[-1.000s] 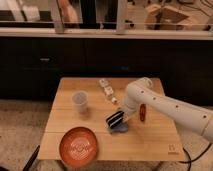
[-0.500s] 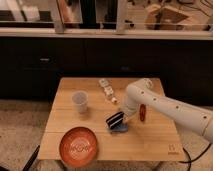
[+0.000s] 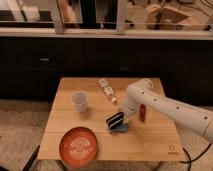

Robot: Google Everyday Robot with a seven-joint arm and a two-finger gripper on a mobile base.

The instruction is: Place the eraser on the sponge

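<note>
A small blue sponge (image 3: 121,129) lies on the wooden table (image 3: 150,142), right of centre. Just above it, tilted and overlapping its left part, is the black eraser (image 3: 114,120) with pale stripes. My gripper (image 3: 120,120) at the end of the white arm (image 3: 150,100) is open at the eraser, reaching in from the right. The arm's wrist hides most of the gripper. I cannot tell whether the eraser touches the sponge.
An orange plate (image 3: 77,146) sits at the front left and a white cup (image 3: 80,101) stands left of centre. A small bottle (image 3: 106,90) lies toward the back, and a red object (image 3: 142,113) stands just right of the wrist. Dark cabinets run behind the table.
The gripper and the eraser have shifted only slightly over the sponge. Nothing else has moved.
</note>
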